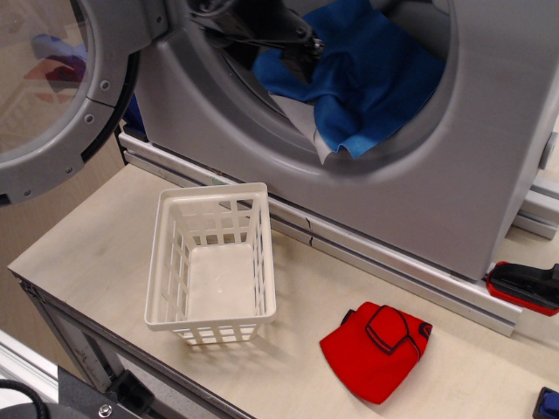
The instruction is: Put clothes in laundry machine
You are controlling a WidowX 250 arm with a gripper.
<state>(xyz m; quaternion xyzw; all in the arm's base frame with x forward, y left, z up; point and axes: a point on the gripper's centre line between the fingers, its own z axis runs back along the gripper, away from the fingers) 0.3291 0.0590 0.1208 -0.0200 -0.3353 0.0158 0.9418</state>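
The clothes [367, 78] are a bright blue cloth with a white piece [307, 131] under its lower edge. They lie slack in the round mouth of the grey laundry machine [437, 192], with a corner draped over the lower rim. My dark gripper [301, 54] is inside the drum mouth at the top, at the upper left edge of the blue cloth. Its fingers look open and lift nothing. The upper part of the arm is cut off by the frame. The round glass door [52, 96] stands open at the left.
A white slotted basket [212, 262] stands empty on the wooden table [105, 236] in front of the machine. A red fabric piece with black trim [377, 346] lies at the front right. A red and black object [524, 286] sits at the right edge.
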